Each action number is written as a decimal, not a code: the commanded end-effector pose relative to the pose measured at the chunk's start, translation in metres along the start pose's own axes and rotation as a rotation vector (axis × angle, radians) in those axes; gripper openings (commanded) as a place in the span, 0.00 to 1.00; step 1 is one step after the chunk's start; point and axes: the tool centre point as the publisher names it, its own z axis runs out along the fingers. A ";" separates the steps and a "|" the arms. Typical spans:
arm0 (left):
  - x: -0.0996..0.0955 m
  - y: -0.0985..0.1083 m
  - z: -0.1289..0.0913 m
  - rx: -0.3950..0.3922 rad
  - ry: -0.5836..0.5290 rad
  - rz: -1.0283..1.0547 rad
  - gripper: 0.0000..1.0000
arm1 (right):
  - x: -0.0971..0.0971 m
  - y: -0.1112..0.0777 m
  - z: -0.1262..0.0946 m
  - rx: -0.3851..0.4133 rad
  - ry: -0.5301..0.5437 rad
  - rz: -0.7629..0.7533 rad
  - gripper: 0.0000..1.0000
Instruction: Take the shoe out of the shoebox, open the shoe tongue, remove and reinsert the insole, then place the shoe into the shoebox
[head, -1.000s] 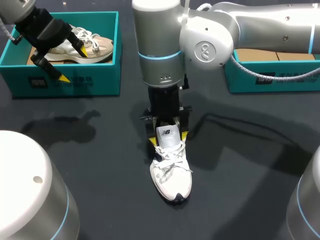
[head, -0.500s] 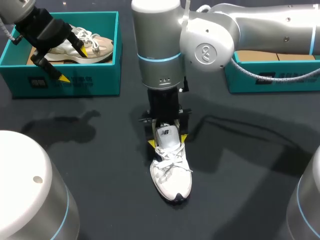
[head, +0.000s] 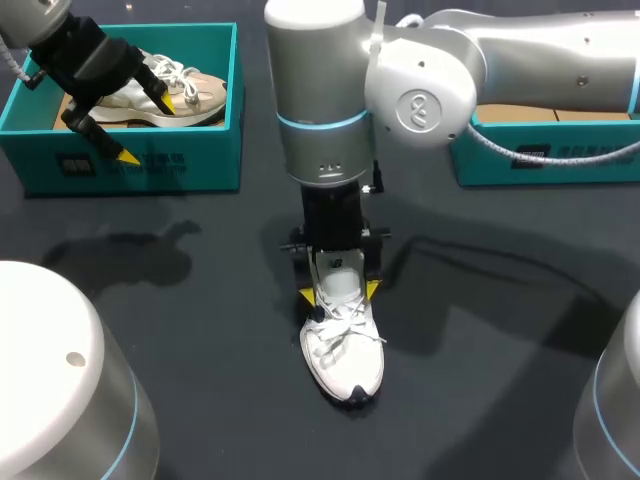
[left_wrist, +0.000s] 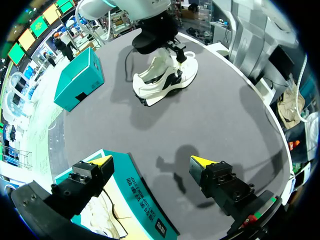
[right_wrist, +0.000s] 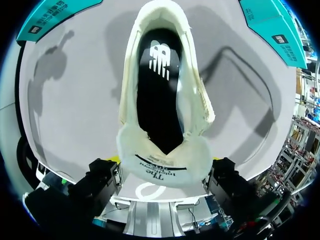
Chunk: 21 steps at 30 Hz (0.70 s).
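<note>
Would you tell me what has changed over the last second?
The right gripper slid a little along the white shoe toward its toe, its arm shifting slightly sideways. The white shoe itself stayed put, and the left gripper stayed open above the teal shoebox.

Silver rounded arms (head: 320, 90), pale blue joint rings (head: 318, 118), grey cable (head: 510, 150), black left pincer (head: 147, 129), yellow-tipped

Logo on insole (right_wrist: 159, 55); tongue (right_wrist: 161, 169), shoebox (head: 120, 165) print unreadable.

Dark grey table (head: 200, 400); soft shadows (head: 130, 255) on top
</note>
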 end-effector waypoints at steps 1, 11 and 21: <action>0.000 0.000 -0.001 -0.002 0.001 0.001 1.00 | -0.003 -0.012 0.000 0.002 0.005 0.020 0.80; 0.000 0.000 -0.001 -0.002 0.001 0.001 1.00 | -0.001 -0.038 -0.007 0.000 -0.004 0.060 0.96; 0.000 0.000 -0.001 -0.002 0.001 0.001 1.00 | 0.002 -0.031 -0.025 -0.033 -0.037 0.048 0.83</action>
